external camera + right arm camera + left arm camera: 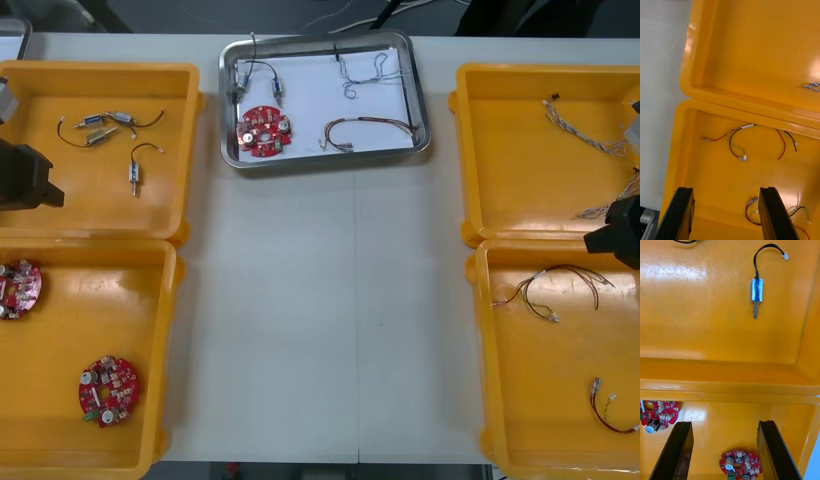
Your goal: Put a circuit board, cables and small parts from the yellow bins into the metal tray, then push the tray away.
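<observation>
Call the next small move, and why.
Probably just park: the metal tray at the table's far edge already holds a circuit board, cables and a small metal part; left hand and right hand hang open over yellow bins.

The light table (320, 300) carries yellow bins (100, 67), two along its left side and two along its right. A metal tray (320, 40) sits between the far pair.
</observation>
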Motion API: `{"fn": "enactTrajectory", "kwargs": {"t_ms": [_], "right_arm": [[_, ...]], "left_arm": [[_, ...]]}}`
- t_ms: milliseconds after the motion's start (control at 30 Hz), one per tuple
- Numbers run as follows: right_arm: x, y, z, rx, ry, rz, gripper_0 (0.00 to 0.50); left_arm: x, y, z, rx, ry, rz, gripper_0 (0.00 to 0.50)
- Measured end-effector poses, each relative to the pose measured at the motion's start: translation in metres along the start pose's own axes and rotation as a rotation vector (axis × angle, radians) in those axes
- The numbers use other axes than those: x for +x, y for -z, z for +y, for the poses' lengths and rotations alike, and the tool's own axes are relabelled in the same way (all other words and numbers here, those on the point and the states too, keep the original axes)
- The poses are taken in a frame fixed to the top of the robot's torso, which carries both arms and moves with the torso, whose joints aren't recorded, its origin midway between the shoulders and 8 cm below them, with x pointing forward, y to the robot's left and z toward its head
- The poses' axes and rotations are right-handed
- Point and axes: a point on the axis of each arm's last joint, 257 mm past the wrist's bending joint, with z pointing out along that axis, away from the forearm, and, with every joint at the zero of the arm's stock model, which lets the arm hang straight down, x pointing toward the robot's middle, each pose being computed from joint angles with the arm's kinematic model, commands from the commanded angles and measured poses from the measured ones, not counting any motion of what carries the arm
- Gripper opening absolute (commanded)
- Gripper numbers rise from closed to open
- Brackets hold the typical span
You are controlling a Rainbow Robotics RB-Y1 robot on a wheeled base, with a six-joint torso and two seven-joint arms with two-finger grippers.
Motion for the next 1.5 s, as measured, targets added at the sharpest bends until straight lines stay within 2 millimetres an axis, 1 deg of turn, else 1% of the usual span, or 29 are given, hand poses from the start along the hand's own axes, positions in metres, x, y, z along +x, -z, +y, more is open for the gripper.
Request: {"fn": "enactTrajectory", "kwargs": {"t_ms": [167,267,500,1033,1500], "right_arm": [[0.008,0.002,-0.020,0.033,-0.057,-0.003,0.500],[0.012,0.002,-0.027,0.049,-0.078,0.000,0.500],[0.014,0.002,-0.036,0.056,-0.150,0.000,0.500],[0.017,-0.006,-0.058,0.052,-0.246,0.037,0.500],[0.018,-0.007,-0.064,0.057,-0.264,0.049,0.500]], "left_arm": [[0.000,0.000,0.000,0.000,0.000,0.000,0.500],[0.000,0.000,0.000,0.000,0.000,0.000,0.500],[0.000,0.000,0.000,0.000,0.000,0.000,0.500],[0.000,0.000,0.000,0.000,0.000,0.000,0.500],[0.000,0.000,0.000,0.000,0.000,0.000,0.500]]}}
